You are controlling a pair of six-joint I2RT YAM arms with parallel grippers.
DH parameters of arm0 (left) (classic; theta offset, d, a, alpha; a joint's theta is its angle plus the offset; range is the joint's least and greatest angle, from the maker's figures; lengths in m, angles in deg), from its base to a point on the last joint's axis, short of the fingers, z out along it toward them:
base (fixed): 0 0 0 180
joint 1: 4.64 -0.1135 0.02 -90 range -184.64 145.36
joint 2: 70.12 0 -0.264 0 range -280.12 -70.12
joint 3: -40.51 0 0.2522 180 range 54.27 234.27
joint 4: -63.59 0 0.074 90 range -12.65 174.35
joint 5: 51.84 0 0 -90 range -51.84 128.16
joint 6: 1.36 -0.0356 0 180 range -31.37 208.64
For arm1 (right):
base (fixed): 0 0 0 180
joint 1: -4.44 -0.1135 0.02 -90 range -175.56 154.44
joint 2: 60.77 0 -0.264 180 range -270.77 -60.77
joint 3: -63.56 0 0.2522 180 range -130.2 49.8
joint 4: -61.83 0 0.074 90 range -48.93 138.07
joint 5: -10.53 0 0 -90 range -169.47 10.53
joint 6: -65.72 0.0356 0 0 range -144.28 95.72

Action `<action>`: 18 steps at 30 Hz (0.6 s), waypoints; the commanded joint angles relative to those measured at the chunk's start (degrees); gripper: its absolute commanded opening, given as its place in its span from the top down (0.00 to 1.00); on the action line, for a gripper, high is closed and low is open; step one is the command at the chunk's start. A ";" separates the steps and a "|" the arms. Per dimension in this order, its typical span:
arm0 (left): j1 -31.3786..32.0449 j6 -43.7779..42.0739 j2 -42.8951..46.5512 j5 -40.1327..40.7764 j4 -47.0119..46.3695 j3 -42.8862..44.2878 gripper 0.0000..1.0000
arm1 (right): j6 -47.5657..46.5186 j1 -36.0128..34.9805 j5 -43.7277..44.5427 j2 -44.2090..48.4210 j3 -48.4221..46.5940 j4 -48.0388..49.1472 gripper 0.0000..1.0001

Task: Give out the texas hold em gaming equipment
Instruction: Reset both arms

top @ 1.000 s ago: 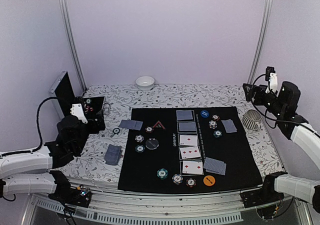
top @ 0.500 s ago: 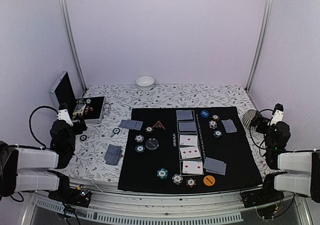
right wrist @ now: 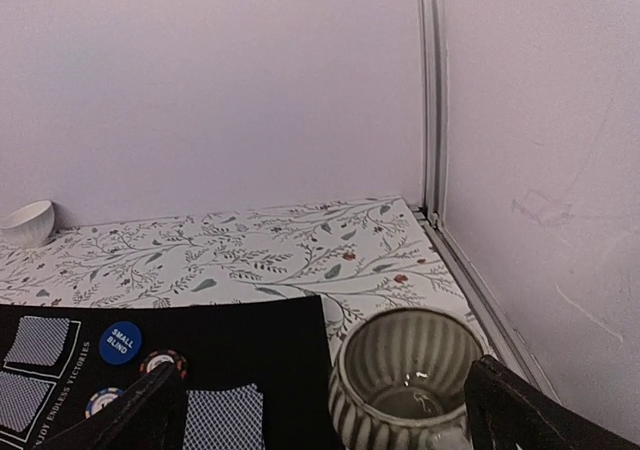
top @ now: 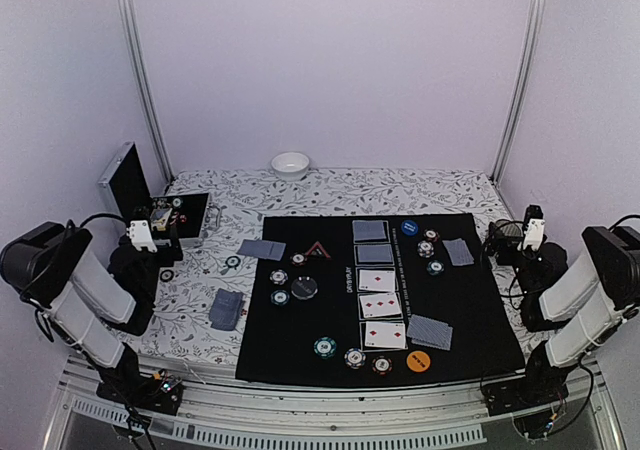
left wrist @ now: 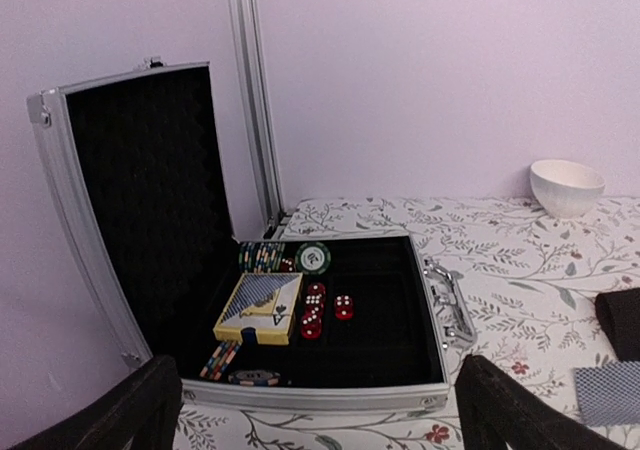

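Note:
The black mat (top: 460, 310) holds striped chips: green (top: 325, 347), white (top: 354, 357) and red (top: 382, 364) in front, with more at left and right. An orange disc (top: 418, 361), a blue disc (top: 409, 227) and a dark disc (top: 304, 288) also lie on it. Grey-blue cards (top: 429, 332) lie in small piles, and one pile (top: 226, 309) is on the cloth. My left gripper (top: 163, 240) is open and empty, facing the open case (left wrist: 330, 390). My right gripper (top: 503, 238) is open and empty, at a ribbed cup (right wrist: 405, 375).
The aluminium case (top: 185, 220) stands open at far left with a card box (left wrist: 260, 308), red dice (left wrist: 325, 310) and chips inside. A white bowl (top: 290, 165) sits at the back. Metal frame posts stand in the back corners. Both arms are folded low at the table's sides.
Both arms have drawn back from raised poses and folded down at the table's near sides. The left gripper now faces the case, the right one the cup. Nothing on the mat moved.

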State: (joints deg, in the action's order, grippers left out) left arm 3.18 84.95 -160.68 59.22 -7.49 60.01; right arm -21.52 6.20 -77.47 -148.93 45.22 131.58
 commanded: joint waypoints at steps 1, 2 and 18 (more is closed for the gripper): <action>-1.58 -1.75 0.11 -4.72 -5.32 1.83 0.02 | -4.18 0.24 -7.41 0.21 -7.72 -6.72 0.01; -1.71 -1.74 1.01 -6.00 -2.42 2.62 0.02 | -4.24 0.26 -7.69 -0.12 -9.09 -9.11 0.01; -4.93 1.23 1.52 -9.62 8.82 7.79 0.02 | -4.39 0.26 -7.25 -0.11 -9.57 -9.87 0.01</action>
State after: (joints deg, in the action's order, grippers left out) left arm -0.69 85.13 -160.03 50.98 -1.22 66.41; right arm -25.52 6.22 -84.31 -148.97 35.87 122.00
